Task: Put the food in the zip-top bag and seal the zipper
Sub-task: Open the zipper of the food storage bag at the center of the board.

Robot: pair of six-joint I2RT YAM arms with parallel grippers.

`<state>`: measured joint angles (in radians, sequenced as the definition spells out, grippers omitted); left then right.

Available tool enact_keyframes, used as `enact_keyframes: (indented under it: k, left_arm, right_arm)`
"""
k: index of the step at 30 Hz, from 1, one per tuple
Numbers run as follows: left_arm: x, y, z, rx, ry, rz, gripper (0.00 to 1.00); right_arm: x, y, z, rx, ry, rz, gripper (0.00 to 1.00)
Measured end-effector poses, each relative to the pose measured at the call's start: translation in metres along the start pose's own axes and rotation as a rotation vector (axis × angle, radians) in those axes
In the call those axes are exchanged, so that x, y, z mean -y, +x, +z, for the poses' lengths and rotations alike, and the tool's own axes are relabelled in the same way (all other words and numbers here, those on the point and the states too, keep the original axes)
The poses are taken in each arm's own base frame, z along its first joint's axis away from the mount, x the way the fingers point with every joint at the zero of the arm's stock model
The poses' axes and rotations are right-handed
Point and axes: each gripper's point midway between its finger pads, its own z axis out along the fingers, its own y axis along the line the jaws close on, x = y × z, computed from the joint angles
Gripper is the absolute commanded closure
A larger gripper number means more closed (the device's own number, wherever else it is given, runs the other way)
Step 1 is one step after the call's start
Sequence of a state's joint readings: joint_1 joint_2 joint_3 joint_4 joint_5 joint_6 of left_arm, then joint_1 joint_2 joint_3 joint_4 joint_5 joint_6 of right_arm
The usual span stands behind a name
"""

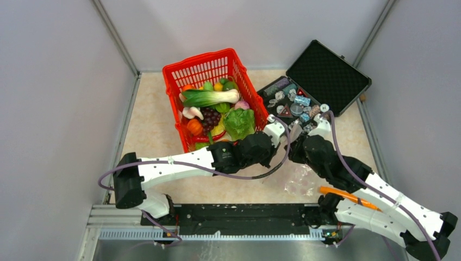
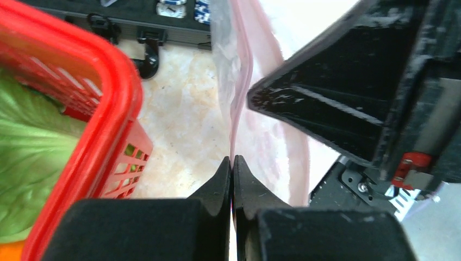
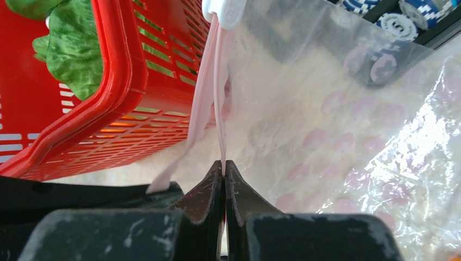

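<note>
Left claw (image 2: pixel 232 160) is pinched tight, its two black fingers pressed together on the pink edge of the clear bag (image 2: pixel 228 54), which rises straight up from the tips. Right claw (image 3: pixel 223 163) is likewise clamped with no gap, gripping the pink zipper (image 3: pixel 209 92) along the bag's mouth. From there the strip runs up to a small white slider tab (image 3: pixel 224 11), and one loose layer of the strip curls away to the left of the fingers. The bag's clear film, printed with pale pink dots, spreads out to the right of that claw.

From above, the two wrists meet close together just in front of the red basket (image 1: pixel 179 76), and the bag (image 1: pixel 299 176) hangs crumpled between the arms over the beige worktop (image 1: pixel 152 136).

Most of the food sits in the basket: lettuce (image 1: pixel 239 122) at the near right corner, a leek (image 1: pixel 209 98) across the middle, dark grapes (image 1: pixel 211 117), a small pumpkin (image 1: pixel 194 126) and a red chili (image 1: pixel 209 138) toward the near side. An open black case (image 1: pixel 329 76) lies to the right of the basket, touching or just beside it, with grey-blue trinkets (image 1: pixel 291 100) in its lower half
</note>
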<state>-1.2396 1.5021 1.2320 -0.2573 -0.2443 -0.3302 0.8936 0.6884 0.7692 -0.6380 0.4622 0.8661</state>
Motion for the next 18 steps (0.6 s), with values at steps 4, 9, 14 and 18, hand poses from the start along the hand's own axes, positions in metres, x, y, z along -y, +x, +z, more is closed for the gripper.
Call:
enact_keyframes:
  k: [4,9,14,18]
  left_arm:
    - [-0.017,-0.001,0.000,0.015,-0.095,-0.016,1.00]
    - [-0.042,0.002,-0.003,0.013,-0.222,-0.044,1.00]
    - [-0.051,0.004,-0.005,0.009,-0.268,-0.052,1.00]
    - [-0.053,0.006,-0.005,0.004,-0.275,-0.054,1.00]
  right_arm:
    - [0.005,-0.004,-0.007,-0.011,0.028,-0.043,1.00]
    - [0.001,-0.020,-0.026,-0.017,0.026,-0.088,1.00]
    - [0.004,-0.024,-0.045,-0.081,0.051,-0.171,1.00]
    - [0.017,-0.017,-0.055,-0.144,0.089,-0.228,1.00]
